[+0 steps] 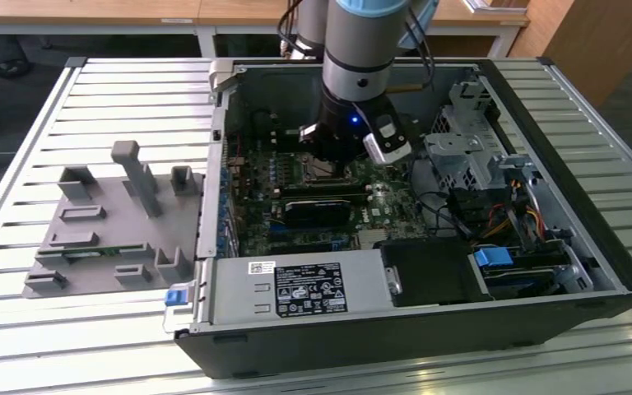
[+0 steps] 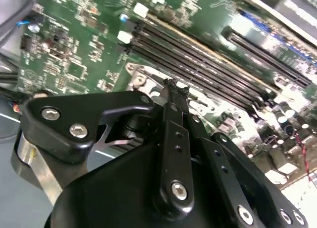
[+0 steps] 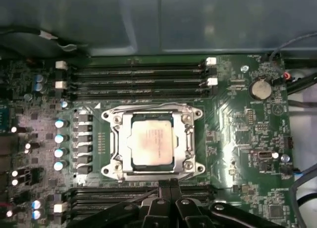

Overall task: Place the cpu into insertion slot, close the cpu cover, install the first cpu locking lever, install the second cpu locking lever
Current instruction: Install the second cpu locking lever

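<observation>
Right now my gripper (image 3: 168, 186) has its fingers pressed together on nothing, tips just beside the insertion slot (image 3: 111, 118) at its six o'clock edge. Beyond them I see the cpu (image 3: 151, 140) seated flat inside, with the cpu cover (image 3: 187, 123) lying closed around it.

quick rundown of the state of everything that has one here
cpu: seated flat in the socket, silver top showing
cpu cover: down, framing the chip
socket: filled
memory slots: one filled, the others empty
end effector: fingers together, holding nothing, just beside the socket
computer case: side panel off, lying open
</observation>
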